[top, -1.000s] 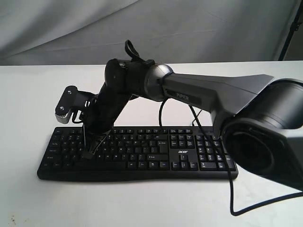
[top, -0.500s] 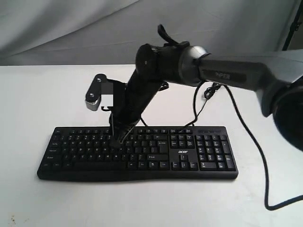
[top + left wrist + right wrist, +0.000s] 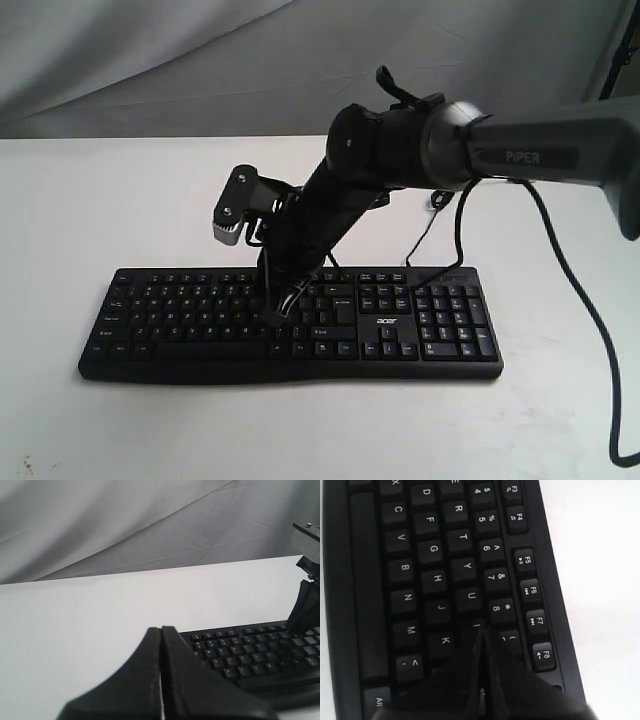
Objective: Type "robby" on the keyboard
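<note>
The right gripper (image 3: pixel 481 635) has its two fingers pressed flat together into one blunt point, holding nothing. It is tilted down over the letter block of the keyboard (image 3: pixel 420 340), which lies flat on the white table (image 3: pixel 100 200) directly beneath it. Right at the tip I can make out the I key (image 3: pixel 477 625), with the U key (image 3: pixel 471 596) just beyond it in the same row and the K key (image 3: pixel 445 640) beside it, one row towards the space bar. The O key is hidden under the fingers, so my guess is that the "o" is the letter in hand. I cannot tell whether the point touches a key yet.

The next move calls for a straight, short press on O alone, clear of I. After that comes a lift and a travel to the B key (image 3: pixel 405 567), well away past U. The left gripper (image 3: pixel 161 630), also closed and empty, hangs over bare table off the keyboard's end.
</note>
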### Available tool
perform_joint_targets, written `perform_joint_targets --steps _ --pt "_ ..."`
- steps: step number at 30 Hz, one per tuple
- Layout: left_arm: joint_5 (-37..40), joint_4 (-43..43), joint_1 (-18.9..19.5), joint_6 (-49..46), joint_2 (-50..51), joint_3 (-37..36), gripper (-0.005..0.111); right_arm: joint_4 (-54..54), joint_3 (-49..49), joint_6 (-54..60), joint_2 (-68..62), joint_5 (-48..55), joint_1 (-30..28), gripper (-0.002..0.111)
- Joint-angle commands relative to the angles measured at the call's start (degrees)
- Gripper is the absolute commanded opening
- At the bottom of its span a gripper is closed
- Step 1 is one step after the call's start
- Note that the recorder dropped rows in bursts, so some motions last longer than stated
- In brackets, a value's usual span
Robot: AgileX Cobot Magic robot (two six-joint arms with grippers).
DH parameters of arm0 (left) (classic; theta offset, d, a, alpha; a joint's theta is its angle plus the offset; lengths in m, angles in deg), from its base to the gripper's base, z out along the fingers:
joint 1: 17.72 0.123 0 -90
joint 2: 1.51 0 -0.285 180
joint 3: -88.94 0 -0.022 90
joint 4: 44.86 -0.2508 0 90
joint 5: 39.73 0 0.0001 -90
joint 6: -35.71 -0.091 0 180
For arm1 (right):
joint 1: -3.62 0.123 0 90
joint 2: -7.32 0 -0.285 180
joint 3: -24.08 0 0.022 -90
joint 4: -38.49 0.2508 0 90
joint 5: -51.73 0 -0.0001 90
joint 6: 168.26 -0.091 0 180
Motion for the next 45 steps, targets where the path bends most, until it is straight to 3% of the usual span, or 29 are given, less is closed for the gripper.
perform_joint_targets --steps 1,45 --pt "-0.33 -0.27 -0.32 0.16 -0.2 -0.25 0.0 -0.01 0.62 0.39 0.72 -0.76 -0.43 0.0" --pt "-0.33 -0.27 -0.32 0.16 -0.2 -0.25 0.0 -0.14 0.62 1.42 -1.03 -0.64 -0.43 0.0"
